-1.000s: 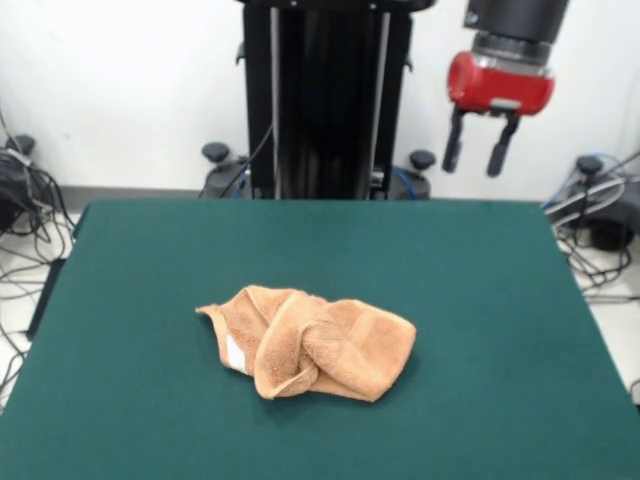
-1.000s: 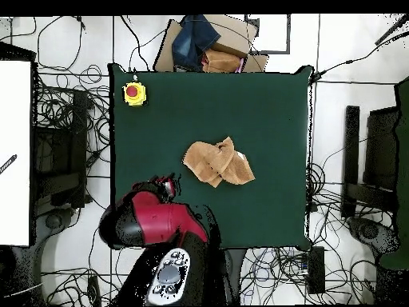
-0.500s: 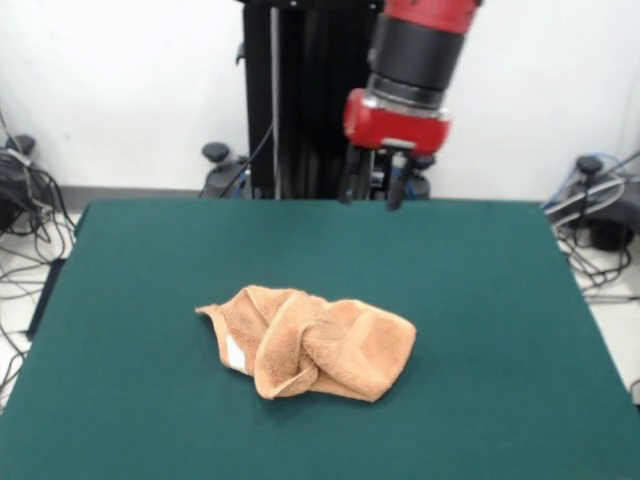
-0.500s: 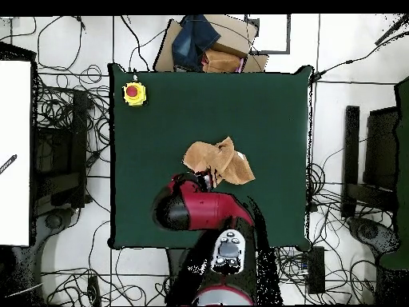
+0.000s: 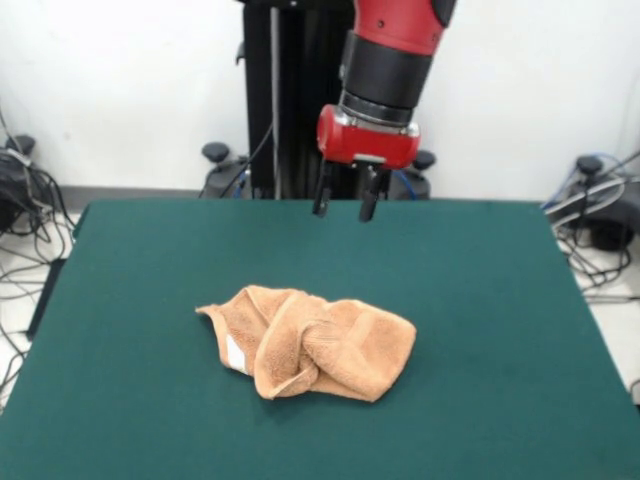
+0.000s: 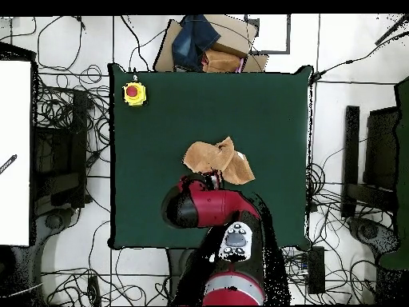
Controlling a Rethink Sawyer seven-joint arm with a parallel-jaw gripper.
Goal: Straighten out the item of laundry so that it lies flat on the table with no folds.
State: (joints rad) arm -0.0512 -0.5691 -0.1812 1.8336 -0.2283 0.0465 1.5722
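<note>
The item of laundry [image 5: 312,342], a tan-orange towel, lies crumpled in a bunch near the middle of the green table [image 5: 480,300], with a small white label showing at its left side. In the overhead view the towel [image 6: 220,160] shows several folds. My gripper [image 5: 345,202] hangs open and empty in the air behind and above the towel, fingers pointing down. From above, the red arm covers the gripper and touches the towel's near edge in the picture.
A yellow box with a red button [image 6: 133,93] sits at one table corner. Cardboard and blue cloth [image 6: 204,44] lie beyond the far edge. Cables cover the floor on every side of the table.
The arm has swung further in over the table, and the gripper has come lower and closer to the towel. The towel has not moved.
</note>
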